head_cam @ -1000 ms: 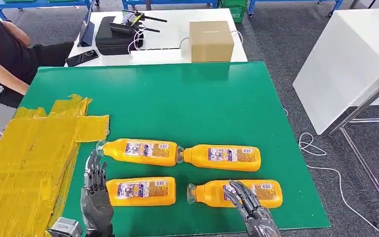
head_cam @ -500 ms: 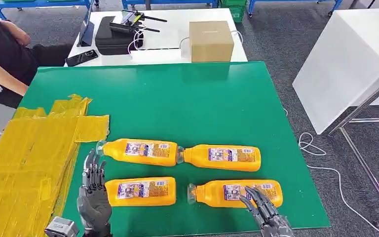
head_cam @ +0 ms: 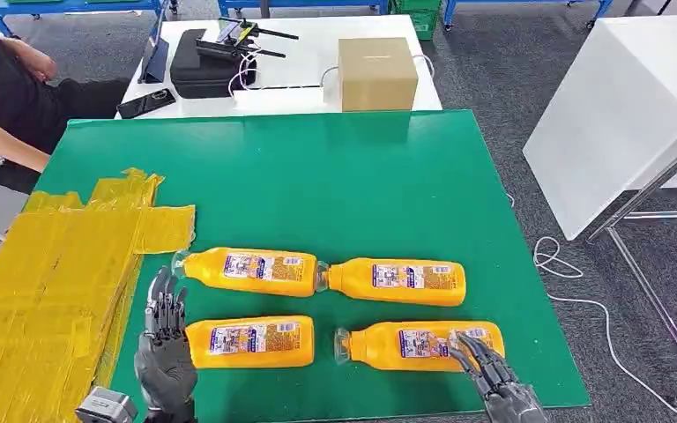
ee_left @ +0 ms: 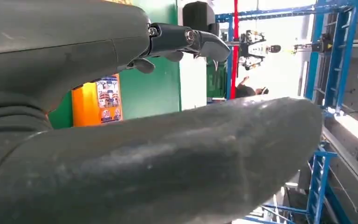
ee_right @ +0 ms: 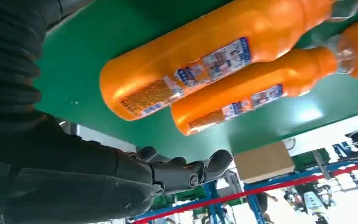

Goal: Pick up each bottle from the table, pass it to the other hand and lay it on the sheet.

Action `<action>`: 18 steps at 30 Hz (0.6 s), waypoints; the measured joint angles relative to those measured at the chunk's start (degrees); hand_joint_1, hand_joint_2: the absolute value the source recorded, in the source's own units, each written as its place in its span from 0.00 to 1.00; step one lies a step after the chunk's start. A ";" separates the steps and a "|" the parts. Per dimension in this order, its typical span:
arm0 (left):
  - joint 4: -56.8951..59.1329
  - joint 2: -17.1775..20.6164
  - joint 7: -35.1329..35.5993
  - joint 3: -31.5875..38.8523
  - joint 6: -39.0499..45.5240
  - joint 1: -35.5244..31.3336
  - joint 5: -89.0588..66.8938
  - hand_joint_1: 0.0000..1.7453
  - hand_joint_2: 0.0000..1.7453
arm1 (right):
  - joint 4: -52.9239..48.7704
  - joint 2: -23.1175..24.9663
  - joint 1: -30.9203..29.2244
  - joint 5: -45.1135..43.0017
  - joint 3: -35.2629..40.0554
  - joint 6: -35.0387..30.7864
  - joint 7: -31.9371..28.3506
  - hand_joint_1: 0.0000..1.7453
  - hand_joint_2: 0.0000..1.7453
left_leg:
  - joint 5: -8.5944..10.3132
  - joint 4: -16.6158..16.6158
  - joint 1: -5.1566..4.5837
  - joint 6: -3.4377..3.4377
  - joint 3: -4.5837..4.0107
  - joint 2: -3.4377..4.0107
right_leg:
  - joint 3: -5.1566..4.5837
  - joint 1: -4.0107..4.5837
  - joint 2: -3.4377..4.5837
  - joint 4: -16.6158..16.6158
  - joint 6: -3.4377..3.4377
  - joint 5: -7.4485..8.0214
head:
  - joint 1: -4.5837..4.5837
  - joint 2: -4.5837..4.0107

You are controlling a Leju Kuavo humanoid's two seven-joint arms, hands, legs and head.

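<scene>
Bottles, four of them, lie on the green counter [head_cam: 361, 176] in two rows, all right of the yellow sheet [head_cam: 53, 273]. Left hand [head_cam: 166, 348] hovers with fingers apart, empty, just beside the near left bottle [head_cam: 249, 341]. Right hand [head_cam: 494, 379] is spread and empty, its fingertips over the end of the near right bottle [head_cam: 419, 345].

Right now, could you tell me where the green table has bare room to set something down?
The far half of the green table is bare, from the bottle rows back to its far edge by the box. A narrow strip runs right of the bottles. Crowded: the near middle, four bottles in two rows, with the left hand and right hand alongside. The yellow sheet covers the left.
</scene>
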 measured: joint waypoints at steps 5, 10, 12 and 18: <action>-0.02 0.00 0.00 0.24 -0.24 0.30 -0.02 0.00 0.00 | 0.09 -0.31 0.87 2.01 -1.75 0.48 2.25 0.00 1.00 | 0.00 0.00 -0.01 0.00 0.00 0.00 | 0.00 -0.01 0.00 0.00 0.00 0.00 | 0.02 0.00; -0.02 0.00 0.00 0.52 -0.92 0.36 -0.02 0.00 0.00 | 1.26 -0.33 0.69 1.05 -4.39 1.33 2.51 0.00 1.00 | 0.00 0.00 -0.01 0.00 0.01 0.00 | 0.02 -0.01 0.00 0.00 0.00 0.00 | 0.00 0.00; -0.02 0.00 0.00 0.55 -1.25 0.36 0.00 0.00 0.00 | 2.41 -0.33 0.26 -0.42 -5.73 2.21 1.18 0.00 1.00 | 0.00 0.00 -0.01 0.00 0.02 0.00 | 0.02 -0.01 0.00 0.00 0.00 0.00 | 0.00 0.00; -0.02 0.00 0.00 0.68 -1.97 0.38 0.11 0.00 0.00 | 5.55 -0.24 -0.33 -2.54 -10.00 5.81 -1.40 0.00 1.00 | 0.00 0.00 -0.01 0.00 0.02 0.00 | 0.02 -0.01 0.00 0.00 0.00 0.00 | 0.00 0.00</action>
